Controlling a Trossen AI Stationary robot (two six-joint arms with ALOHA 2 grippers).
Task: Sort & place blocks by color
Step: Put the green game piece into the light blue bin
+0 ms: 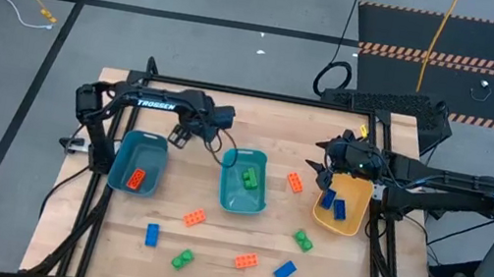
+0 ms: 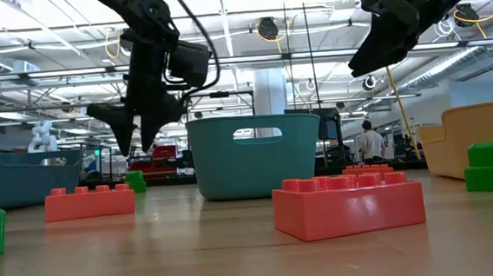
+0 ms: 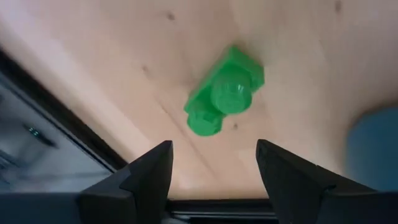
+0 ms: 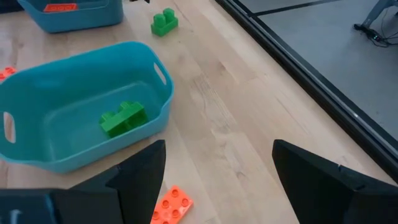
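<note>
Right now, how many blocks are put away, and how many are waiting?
Done: one orange block lies in the left bin, one green block in the middle bin, and two blue blocks in the yellow bowl.
In hand: nothing is held. The left gripper hangs open over a loose green block; the right gripper is open near the bowl.
Left: that green one and seven other loose blocks.
</note>
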